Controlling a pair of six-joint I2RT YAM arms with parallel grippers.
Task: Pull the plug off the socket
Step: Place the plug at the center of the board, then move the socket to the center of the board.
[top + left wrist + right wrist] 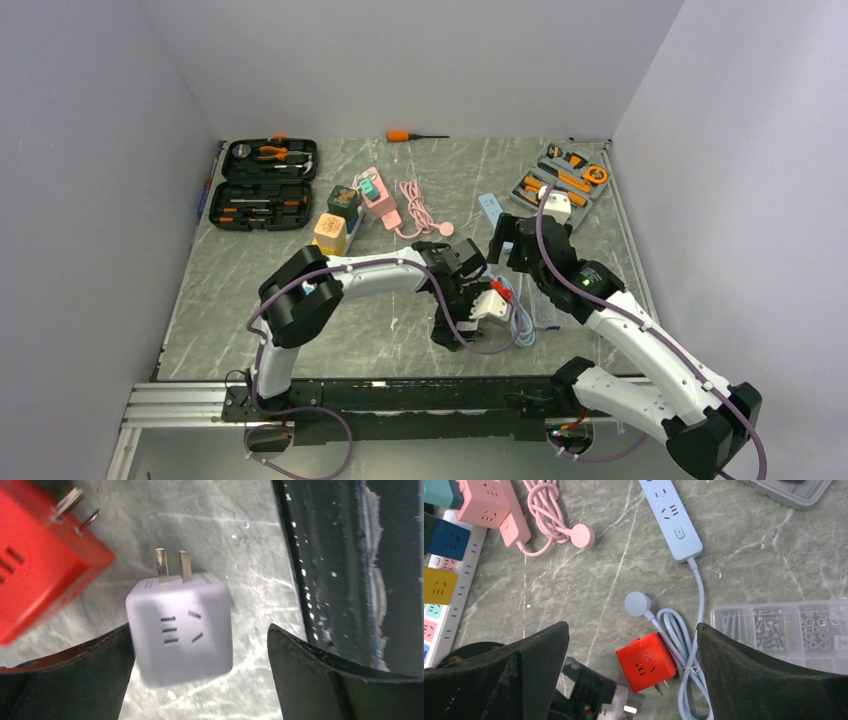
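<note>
A white cube plug point(180, 625) lies on the marble table with its two bare prongs pointing away, blurred, between my left gripper's point(200, 630) wide-open jaws. It is close against the left finger point(85, 670) and well clear of the right one. A red cube socket point(35, 565) lies apart from it at the upper left, its own prongs bare. In the top view the white cube point(491, 305) and red cube point(501, 288) sit side by side at the left gripper point(468, 312). My right gripper point(632, 627) is open and empty above the red cube point(646, 662).
A blue power strip point(671, 515) with coiled cable point(684, 645) lies beside the red cube. A clear screw box point(784, 630) is right of it. A pink strip point(489, 505) and a white strip with coloured cubes point(444, 605) lie left. Tool case point(262, 185) and tool tray point(565, 180) are at the back.
</note>
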